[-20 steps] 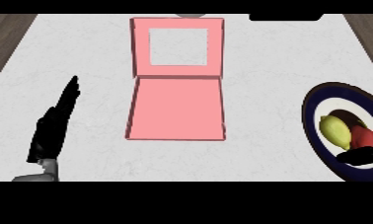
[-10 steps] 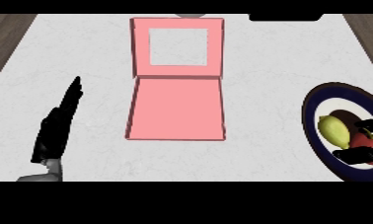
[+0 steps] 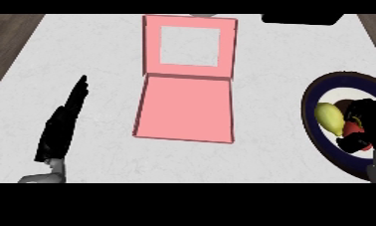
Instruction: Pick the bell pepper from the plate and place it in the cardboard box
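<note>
Single head view, steeply down onto the counter [image 3: 103,60], forearms entering from the lower edge.

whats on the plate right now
On the plate at the view's right lies a yellow-green lemon, with the right hand curled round the red bell pepper beside it. The hand covers part of the pepper.

The cardboard box [image 3: 186,108] lies open in the middle of the counter [image 3: 88,51], its lid [image 3: 190,47] on the far side. The plate [image 3: 317,130] is at the right edge, with the bell pepper [image 3: 330,119] on it. The left hand [image 3: 61,126] is left of the box.
</note>
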You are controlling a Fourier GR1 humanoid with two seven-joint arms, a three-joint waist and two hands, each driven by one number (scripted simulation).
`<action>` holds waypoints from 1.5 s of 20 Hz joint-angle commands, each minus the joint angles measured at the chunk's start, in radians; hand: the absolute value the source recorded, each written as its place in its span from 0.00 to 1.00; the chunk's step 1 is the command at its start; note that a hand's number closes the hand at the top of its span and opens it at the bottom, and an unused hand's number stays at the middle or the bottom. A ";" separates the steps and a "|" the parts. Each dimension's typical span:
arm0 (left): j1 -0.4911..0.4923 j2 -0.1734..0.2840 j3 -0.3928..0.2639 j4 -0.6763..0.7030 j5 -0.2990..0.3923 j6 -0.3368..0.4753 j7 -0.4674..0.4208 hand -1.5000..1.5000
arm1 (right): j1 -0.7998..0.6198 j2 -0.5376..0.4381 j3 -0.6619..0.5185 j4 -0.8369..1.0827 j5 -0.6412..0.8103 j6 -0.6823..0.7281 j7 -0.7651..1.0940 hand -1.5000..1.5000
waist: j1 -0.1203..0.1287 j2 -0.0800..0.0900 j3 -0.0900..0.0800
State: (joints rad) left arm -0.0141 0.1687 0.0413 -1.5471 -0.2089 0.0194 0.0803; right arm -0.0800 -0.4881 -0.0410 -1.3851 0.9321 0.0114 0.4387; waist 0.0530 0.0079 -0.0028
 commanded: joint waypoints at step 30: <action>-0.012 -0.017 0.017 0.045 -0.015 0.025 -0.019 0.50 | -0.911 0.081 0.121 0.394 -0.580 0.582 -1.102 1.00 | -0.038 -0.007 0.002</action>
State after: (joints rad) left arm -0.0229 0.1685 0.0615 -1.5335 -0.2107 0.0255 0.0814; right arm -0.8979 -0.4656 0.0708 -0.9915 0.4019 0.4702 -0.6882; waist 0.0256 0.0031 0.0002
